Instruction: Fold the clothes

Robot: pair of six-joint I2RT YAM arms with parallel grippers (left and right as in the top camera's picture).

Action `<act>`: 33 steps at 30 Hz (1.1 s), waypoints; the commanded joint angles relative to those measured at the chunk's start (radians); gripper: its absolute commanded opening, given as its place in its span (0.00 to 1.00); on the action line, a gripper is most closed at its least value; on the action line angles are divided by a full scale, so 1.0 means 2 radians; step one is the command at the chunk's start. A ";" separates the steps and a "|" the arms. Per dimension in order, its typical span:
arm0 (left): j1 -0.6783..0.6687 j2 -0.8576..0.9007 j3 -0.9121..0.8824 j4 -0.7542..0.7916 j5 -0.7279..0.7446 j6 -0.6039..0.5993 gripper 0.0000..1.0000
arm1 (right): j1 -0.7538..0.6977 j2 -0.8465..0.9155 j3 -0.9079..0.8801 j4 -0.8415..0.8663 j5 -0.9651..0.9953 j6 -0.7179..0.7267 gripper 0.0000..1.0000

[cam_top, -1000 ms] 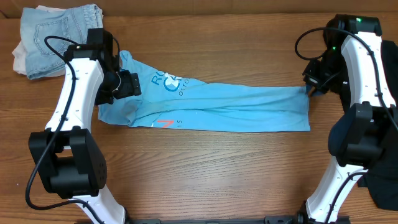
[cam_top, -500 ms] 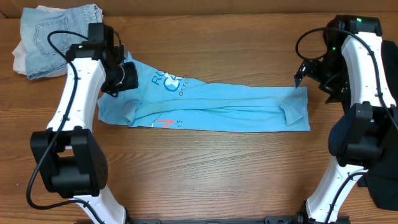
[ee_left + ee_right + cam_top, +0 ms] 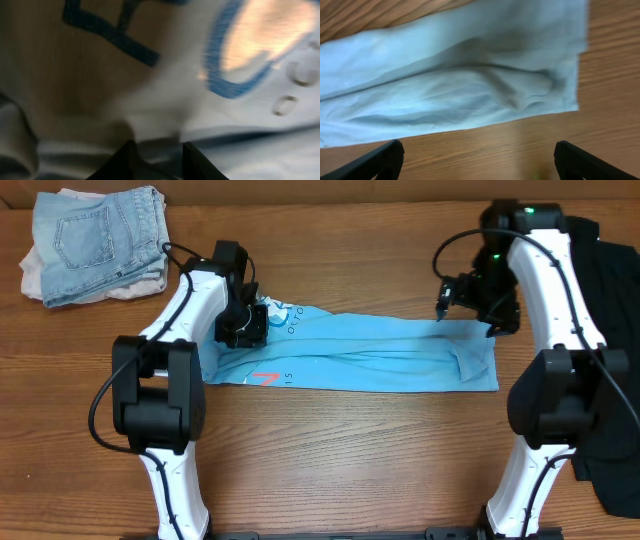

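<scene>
Wood table (image 3: 330, 440): blue T-shirt (image 3: 380, 360) lies flat in long strip. Left gripper (image 3: 246, 326) part open above its left part. Right gripper (image 3: 479, 150) wide open above right end, holding nothing.

One wooden desk (image 3: 330, 440) carries four pieces of clothing. One light-blue T-shirt (image 3: 380, 360) lies across the middle and one black garment (image 3: 612, 275) lies along the right edge. At the far left corner, one pair of folded jeans (image 3: 95, 230) sits on one pale cloth (image 3: 35, 275). Two white-and-black robot arms rise from the near edge, the left arm (image 3: 185, 295) and the right arm (image 3: 555, 275). There are two grippers, the left gripper (image 3: 258, 322) and the right gripper (image 3: 443, 300).
</scene>
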 commanded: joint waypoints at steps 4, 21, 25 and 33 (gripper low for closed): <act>0.049 0.003 0.006 -0.010 -0.056 -0.030 0.34 | 0.014 -0.018 -0.054 0.029 0.019 -0.010 0.98; 0.120 0.004 0.006 -0.017 -0.058 -0.030 0.40 | 0.015 -0.018 -0.195 0.183 0.038 -0.017 0.78; 0.120 0.004 0.006 -0.017 -0.059 -0.030 0.41 | 0.015 -0.018 -0.195 0.183 0.038 -0.016 0.52; 0.120 0.004 0.006 -0.017 -0.062 -0.026 0.44 | 0.015 -0.019 -0.186 0.134 0.037 -0.012 0.04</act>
